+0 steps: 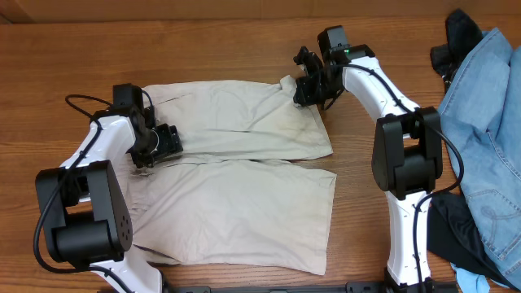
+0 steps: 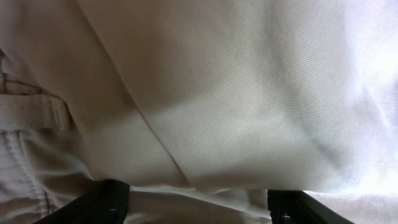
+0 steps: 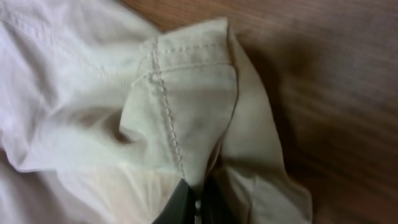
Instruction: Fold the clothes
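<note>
Trousers (image 1: 244,179) of pale beige cotton lie spread across the middle of the brown wooden table (image 1: 203,41). The two legs run side by side toward the right of the overhead frame, and the waist is at the left. The cloth is lightly wrinkled, with a darker smudge near the hem of the upper leg.

At upper centre-right, the right gripper (image 1: 308,81) is closed on the corner of that hem. Its wrist view shows the stitched hem (image 3: 180,106) bunched and folded over, pinched between the black fingertips (image 3: 177,211) at the bottom edge.

At the left, the left gripper (image 1: 159,145) sits over the waist end with its fingers spread wide and nothing clamped. Cloth fills its wrist view, with a belt loop (image 2: 43,112) at the left.

The black-and-white right arm (image 1: 407,163) stands between the trousers and the right edge. There, well apart from the trousers, a light blue denim garment (image 1: 484,138) lies heaped, with a black garment (image 1: 456,236) below it.
</note>
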`<state>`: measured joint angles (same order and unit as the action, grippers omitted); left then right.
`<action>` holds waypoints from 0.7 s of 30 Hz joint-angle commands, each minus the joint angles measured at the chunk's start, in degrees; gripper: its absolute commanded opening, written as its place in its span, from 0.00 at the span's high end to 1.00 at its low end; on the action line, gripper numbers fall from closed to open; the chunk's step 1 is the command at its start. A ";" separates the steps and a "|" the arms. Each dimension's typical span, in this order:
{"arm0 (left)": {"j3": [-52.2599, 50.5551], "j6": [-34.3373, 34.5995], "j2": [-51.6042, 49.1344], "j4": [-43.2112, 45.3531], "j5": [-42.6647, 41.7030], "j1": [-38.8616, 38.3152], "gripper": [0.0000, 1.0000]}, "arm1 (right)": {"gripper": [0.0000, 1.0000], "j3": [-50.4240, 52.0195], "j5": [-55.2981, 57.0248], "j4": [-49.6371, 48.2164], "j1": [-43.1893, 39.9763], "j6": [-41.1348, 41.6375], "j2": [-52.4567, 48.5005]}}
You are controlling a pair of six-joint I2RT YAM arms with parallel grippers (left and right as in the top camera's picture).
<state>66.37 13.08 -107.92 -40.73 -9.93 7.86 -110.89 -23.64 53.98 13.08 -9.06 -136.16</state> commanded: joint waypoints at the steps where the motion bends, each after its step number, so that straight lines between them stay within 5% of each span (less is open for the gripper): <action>1: -0.59 -0.90 -1.16 -0.57 1.53 0.00 0.25 | 0.96 -0.57 0.04 2.10 -0.90 -0.42 -0.48; 8: -0.59 -0.90 -1.16 -0.57 1.53 0.00 0.25 | 0.96 -0.63 13.64 10.01 -4.07 5.03 -0.46; 16: -0.59 -0.90 -1.16 -0.63 1.55 0.00 0.25 | 0.74 -0.63 14.19 10.38 -5.44 5.01 -0.46; 21: -0.59 -0.90 -1.16 -0.59 1.60 0.00 0.25 | 0.72 -3.56 14.19 12.39 -5.44 6.23 -0.37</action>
<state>66.37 13.08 -107.92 -40.77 -9.93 7.86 -111.42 -13.02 65.65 8.88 -4.23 -136.20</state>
